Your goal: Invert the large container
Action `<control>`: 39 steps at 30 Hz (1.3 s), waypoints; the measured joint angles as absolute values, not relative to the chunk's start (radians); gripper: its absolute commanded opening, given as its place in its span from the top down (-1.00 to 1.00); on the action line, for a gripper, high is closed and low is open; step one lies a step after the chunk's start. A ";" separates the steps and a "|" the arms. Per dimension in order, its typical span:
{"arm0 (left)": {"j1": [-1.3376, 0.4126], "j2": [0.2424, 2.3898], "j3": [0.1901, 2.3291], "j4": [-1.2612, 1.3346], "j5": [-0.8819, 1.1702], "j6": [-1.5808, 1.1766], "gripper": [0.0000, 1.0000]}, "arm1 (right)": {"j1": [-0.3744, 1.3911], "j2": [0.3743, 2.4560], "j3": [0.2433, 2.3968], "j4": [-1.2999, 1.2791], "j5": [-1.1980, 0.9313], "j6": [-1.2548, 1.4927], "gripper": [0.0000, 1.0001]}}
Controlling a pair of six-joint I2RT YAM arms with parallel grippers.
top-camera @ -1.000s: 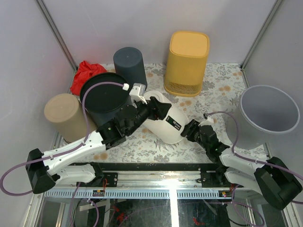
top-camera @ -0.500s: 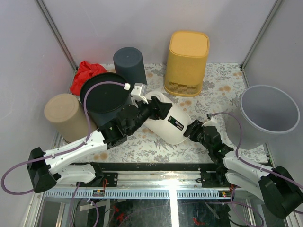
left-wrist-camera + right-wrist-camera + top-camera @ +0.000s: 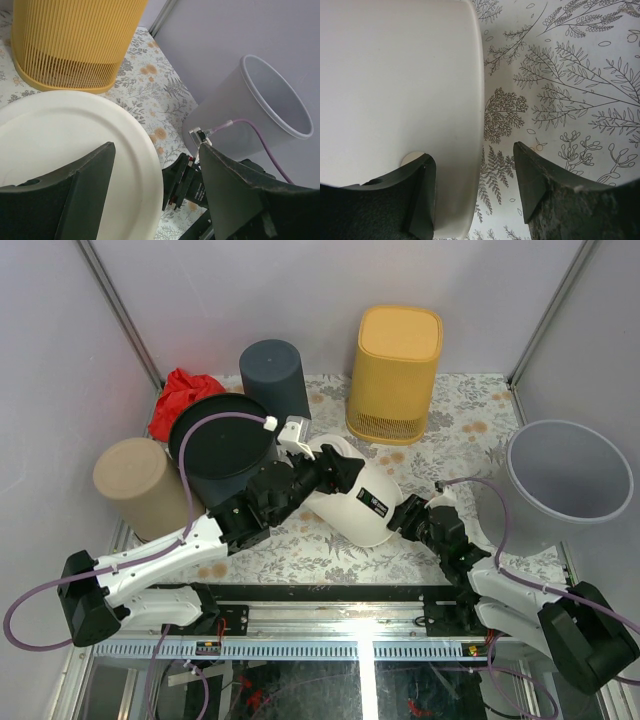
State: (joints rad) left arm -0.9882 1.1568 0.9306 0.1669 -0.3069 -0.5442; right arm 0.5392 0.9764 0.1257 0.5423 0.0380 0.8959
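The white container (image 3: 358, 498) lies on its side in the middle of the flowered table (image 3: 470, 430), its mouth turned toward the right arm and its closed base toward the left one. It sits slightly to the right of where it was a second ago, not yet turned over. The left gripper (image 3: 345, 472) is at the base end with its jaws spread wide. In its wrist view one finger (image 3: 85, 190) lies over the white surface and the other stands clear of the rim, so nothing is clamped. It has edged only slightly to the right. The right gripper (image 3: 403, 512) has crept a little to the right along with the mouth end. Its jaws stand apart astride the container's edge, one finger (image 3: 420, 195) over the white wall and the other over the bare pattern, gripping nothing. Around them, unmoved, are a yellow slatted bin (image 3: 395, 370), a dark grey cylinder (image 3: 272, 375), a black round tub (image 3: 220, 440), a tan cylinder (image 3: 135, 480), a red cloth (image 3: 180, 395) and a grey bucket (image 3: 565, 475).
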 measured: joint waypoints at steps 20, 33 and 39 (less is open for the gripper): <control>-0.988 1.197 0.949 0.180 -0.338 -0.540 -0.35 | 0.508 0.771 0.067 0.459 0.025 0.890 -0.33; -0.988 1.209 0.954 0.180 -0.341 -0.540 -0.35 | 0.499 0.781 0.033 0.513 0.007 0.889 -0.36; -0.988 1.215 0.958 0.178 -0.349 -0.537 -0.35 | 0.492 0.725 0.006 0.518 0.007 0.884 -0.37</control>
State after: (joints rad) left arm -0.9878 1.2152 0.9585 0.1783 -0.3489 -0.5365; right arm 0.4923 0.7254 0.0055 0.5182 0.0074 0.8845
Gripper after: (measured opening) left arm 0.674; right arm 0.678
